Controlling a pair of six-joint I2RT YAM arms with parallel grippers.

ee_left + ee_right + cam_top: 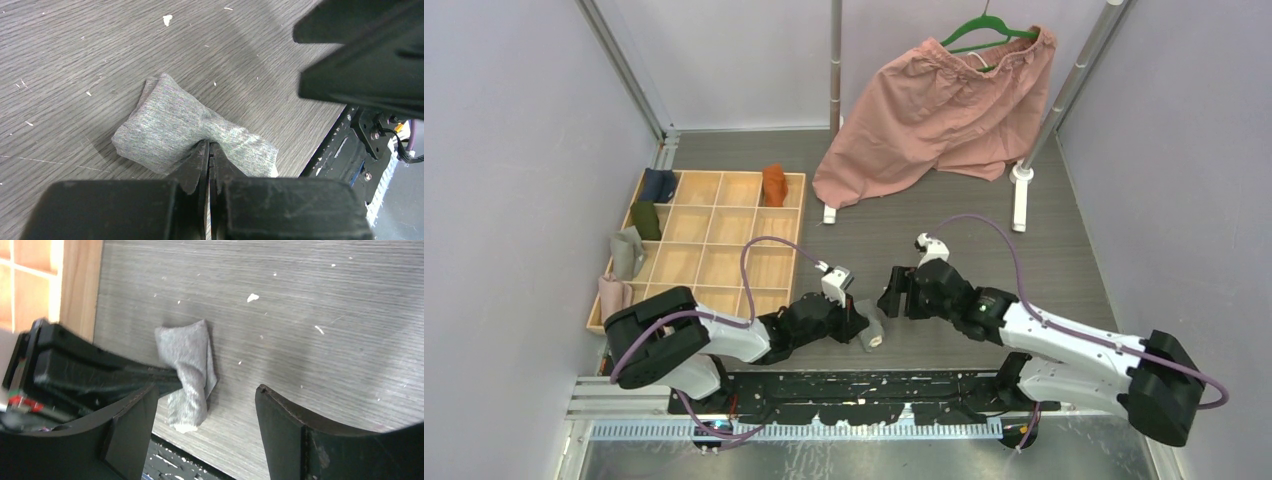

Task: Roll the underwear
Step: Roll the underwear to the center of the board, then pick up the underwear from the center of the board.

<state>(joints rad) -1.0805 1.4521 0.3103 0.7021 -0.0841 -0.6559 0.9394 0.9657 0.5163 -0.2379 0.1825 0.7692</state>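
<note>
Grey underwear (180, 125): a compact bundle of cloth was seen lying on the table (1024, 260), close to its near edge and between the two arms.
Bundle form: the cloth was gathered tight and waisted at the middle, with a cream-white end turned toward the table edge.
Left gripper (209, 146): the jaws were pressed together on the middle of the grey underwear, and the bundle was pinched there.
Right gripper (205, 390): the jaws were spread wide just beside the bundle; nothing was gripped between them.
Step in hand: the rolling of the grey piece was judged to be finished or nearly so, with the roll secured by the left arm alone.
Next move: closing the right gripper on the bundle, beside the left one, was judged necessary.
Rust-orange underwear (773, 185): it was seen standing in a far-row compartment of the tray, judged already stowed.
Left wrist view: the exact pinch point and the waist in the cloth were shown here.
Right wrist view: the cream end, the spread jaws and the tray's edge were shown together.
Top view: the tray, both arms and the pink shorts (934, 110) on their hanger were shown, while the bundle was partly hidden.
</note>
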